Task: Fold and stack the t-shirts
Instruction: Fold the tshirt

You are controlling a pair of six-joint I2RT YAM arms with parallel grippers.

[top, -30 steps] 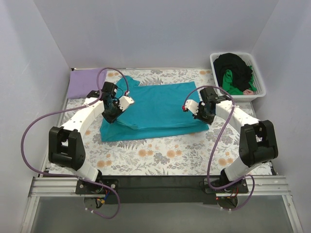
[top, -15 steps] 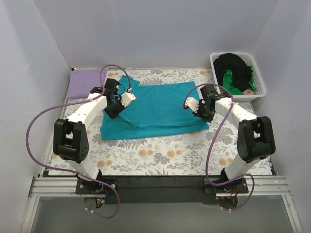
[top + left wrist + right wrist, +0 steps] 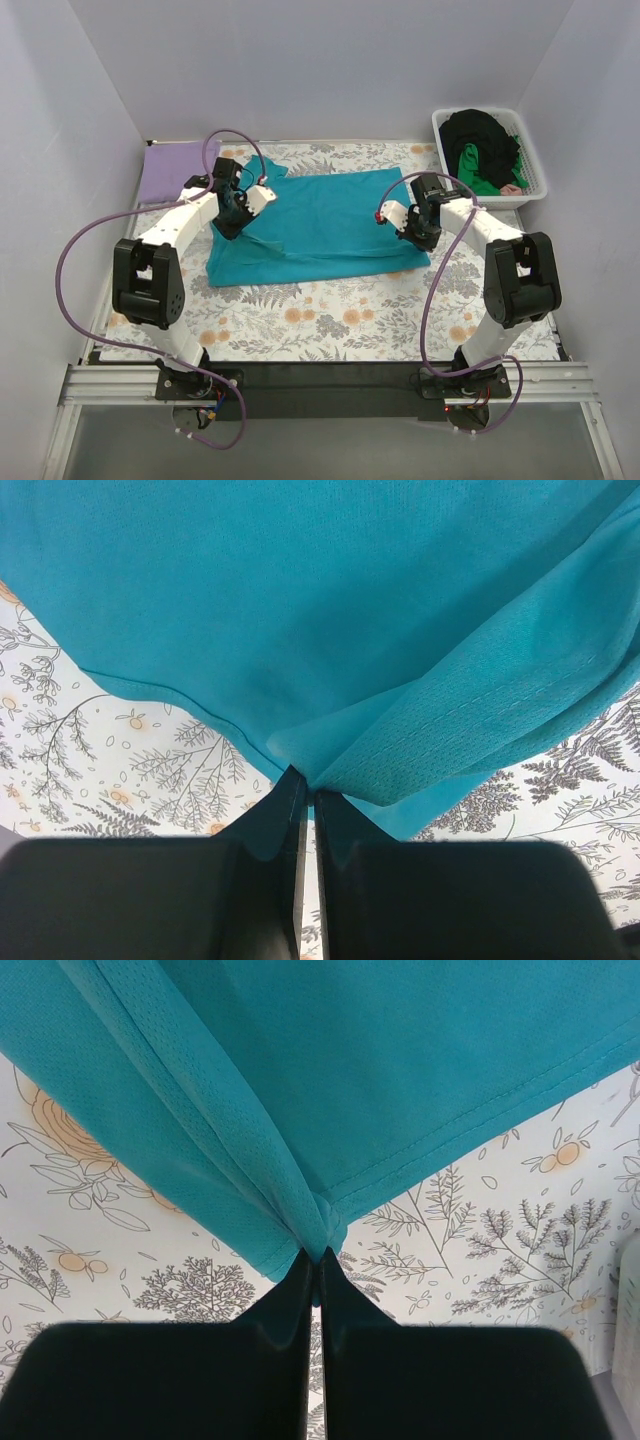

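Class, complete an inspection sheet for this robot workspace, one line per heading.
Surface: floral table cloth, lying flat.
Job's things: teal t-shirt spread mid-table; lavender t-shirt folded at far left; black t-shirt and green t-shirt heaped in the white basket, far right.
Clutter: nothing seen.
Grippers: left gripper and right gripper each pinch the teal t-shirt, fingers closed.
Cables: purple cables loop beside each arm.
Surroundings: plain white walls.

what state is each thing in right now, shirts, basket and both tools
teal t-shirt: spread on the table cloth, pinched at both ends
lavender t-shirt: folded flat, far left corner
basket: upright, holding shirts
black t-shirt: crumpled in the basket
green t-shirt: crumpled in the basket
left tool: shut on the teal t-shirt
right tool: shut on the teal t-shirt
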